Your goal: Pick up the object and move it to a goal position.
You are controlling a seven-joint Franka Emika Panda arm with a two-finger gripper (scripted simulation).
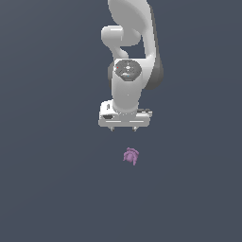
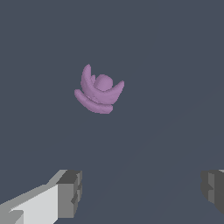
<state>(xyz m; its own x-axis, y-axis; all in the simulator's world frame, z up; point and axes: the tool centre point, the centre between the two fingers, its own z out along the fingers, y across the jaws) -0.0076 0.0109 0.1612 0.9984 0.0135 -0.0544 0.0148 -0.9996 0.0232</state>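
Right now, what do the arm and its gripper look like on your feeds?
The arm is glossy white with rounded links, darker grey at the joints, and a grey round cap with small red and dark marks. The gripper has a wide white block body with dark vents. Its fingers are white with grey ridged pads. No cables show.

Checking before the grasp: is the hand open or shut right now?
Open. In the wrist view the white hand shows its two grey fingers far apart with bare floor between, and the small purple lumpy object lies ungrasped.

Flat, even light fills my dim slate-grey scene; no shadows or glare, renders soft and slightly pixelated throughout.
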